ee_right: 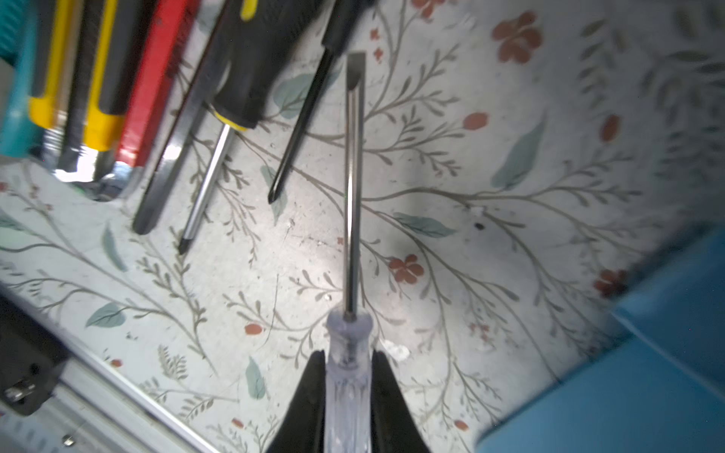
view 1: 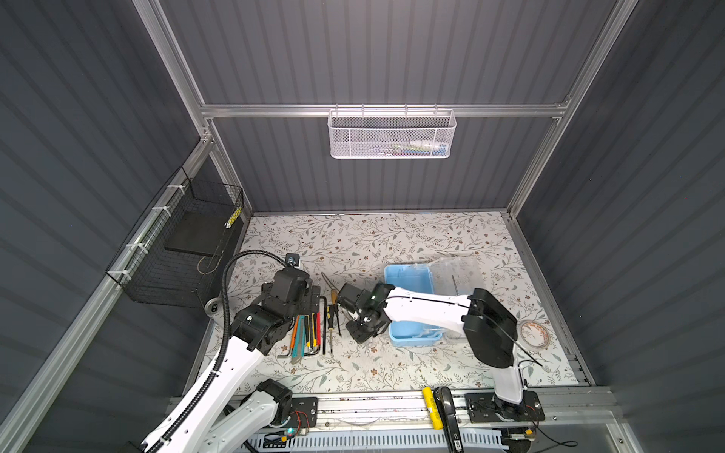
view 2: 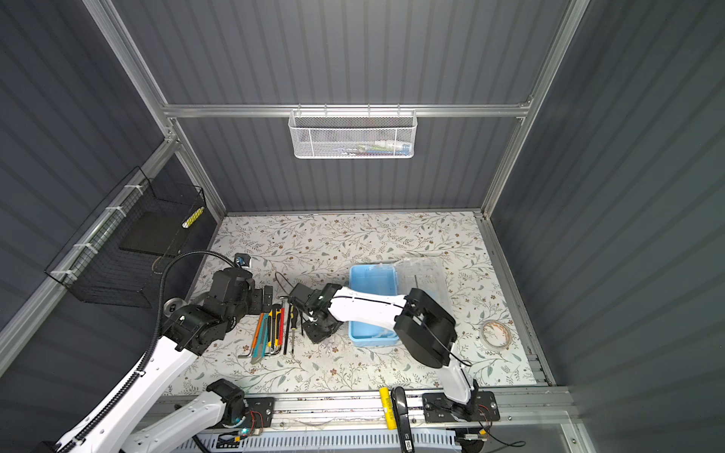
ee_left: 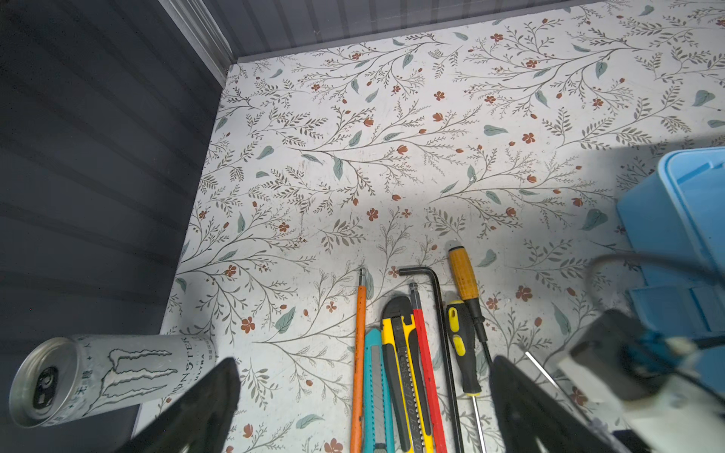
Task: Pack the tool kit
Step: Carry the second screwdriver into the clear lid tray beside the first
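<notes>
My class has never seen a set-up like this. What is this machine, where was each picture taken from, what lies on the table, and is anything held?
Two white robot arms work over a floral table. Two pictures look down on the whole scene; the other two come from a camera on each wrist. On the table lie an open blue tool kit and a row of hand tools. The right arm's fingers grip a clear-handled screwdriver; the left arm's fingers are open, holding nothing.
</notes>
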Robot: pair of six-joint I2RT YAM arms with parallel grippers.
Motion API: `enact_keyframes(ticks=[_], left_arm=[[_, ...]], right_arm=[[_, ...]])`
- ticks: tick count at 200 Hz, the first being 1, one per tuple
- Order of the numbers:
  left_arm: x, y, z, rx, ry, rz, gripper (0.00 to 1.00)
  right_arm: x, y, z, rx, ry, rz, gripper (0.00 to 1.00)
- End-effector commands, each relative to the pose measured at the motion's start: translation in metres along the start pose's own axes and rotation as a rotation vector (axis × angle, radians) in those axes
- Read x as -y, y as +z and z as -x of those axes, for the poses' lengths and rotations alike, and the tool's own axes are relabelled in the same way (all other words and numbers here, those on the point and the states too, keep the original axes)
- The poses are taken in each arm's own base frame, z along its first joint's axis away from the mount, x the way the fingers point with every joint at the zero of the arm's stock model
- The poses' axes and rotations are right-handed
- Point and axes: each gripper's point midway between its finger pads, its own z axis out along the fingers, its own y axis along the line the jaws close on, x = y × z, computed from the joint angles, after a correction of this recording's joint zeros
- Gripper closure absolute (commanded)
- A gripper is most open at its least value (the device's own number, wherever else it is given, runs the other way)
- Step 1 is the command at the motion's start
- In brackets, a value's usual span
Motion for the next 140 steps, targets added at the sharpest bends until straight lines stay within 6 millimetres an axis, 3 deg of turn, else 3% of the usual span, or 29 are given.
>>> enact_keyframes(ticks=[1, 42, 76, 111, 140], left_arm=[[-0.001, 0.001, 0.002, 0.005, 0.007, 0.002, 0.01], [-0.001, 0.001, 0.001, 0.001, 0.009, 0.003, 0.00], [-0.001, 0.003, 0.000, -0.004, 0.012, 0.007, 0.01], [0.001, 0.006, -0.001, -0.017, 0.015, 0.001, 0.00], [0.002, 0.007, -0.001, -0.020, 0.016, -0.001, 0.01]], right_arm=[[0.019, -0.037, 0.013, 0.084, 0.029, 0.021, 1.00], [0.079, -0.094, 0.010, 0.168, 0.098, -0.038, 1.00], [0.141, -0.135, -0.012, 0.227, 0.207, -0.125, 1.00], [0.189, -0.161, -0.042, 0.242, 0.300, -0.217, 1.00], [0.216, -0.173, -0.064, 0.249, 0.372, -0.262, 1.00]])
